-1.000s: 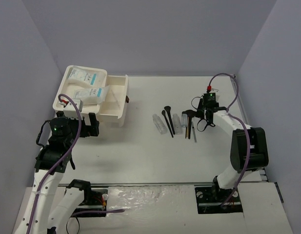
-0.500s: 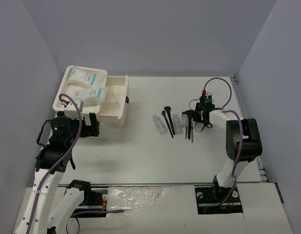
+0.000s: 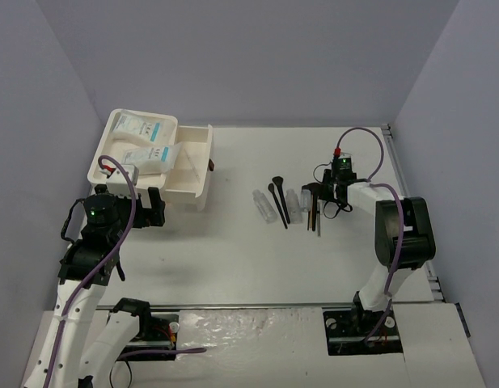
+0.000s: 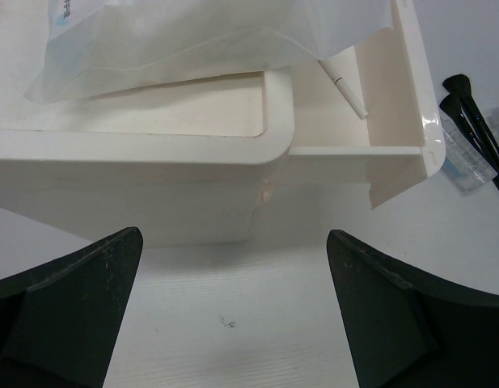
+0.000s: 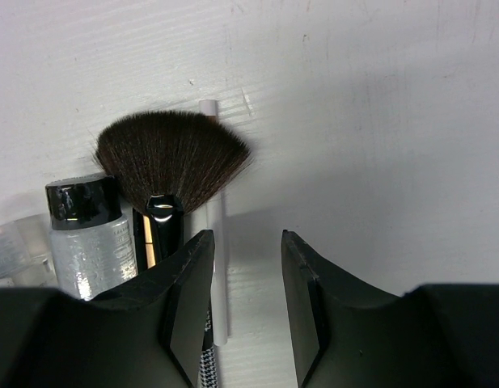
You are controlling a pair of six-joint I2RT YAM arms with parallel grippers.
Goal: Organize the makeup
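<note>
The makeup lies in a row mid-table: clear tubes (image 3: pixel 265 206), thin black brushes (image 3: pixel 277 196), a fan brush (image 3: pixel 315 192) and a brown stick (image 3: pixel 311 215). Two white packets with teal labels (image 3: pixel 144 139) rest on the white box. My right gripper (image 3: pixel 334 191) hovers low at the row's right end. In its wrist view the fan brush (image 5: pixel 172 153), a black-capped clear bottle (image 5: pixel 87 238) and a thin white stick (image 5: pixel 217 275) lie by the left finger. That gripper (image 5: pixel 247 242) is narrowly open and holds nothing. My left gripper (image 4: pixel 233 323) is wide open before the box.
The large white box (image 3: pixel 120 174) stands at the back left with its drawer (image 3: pixel 192 162) pulled out to the right. A thin white stick (image 4: pixel 342 85) lies inside the drawer (image 4: pixel 358 150). Grey walls close in the table on three sides.
My right gripper has come down a little at the fan brush end of the row and its jaws have narrowed. The left arm has not moved.
</note>
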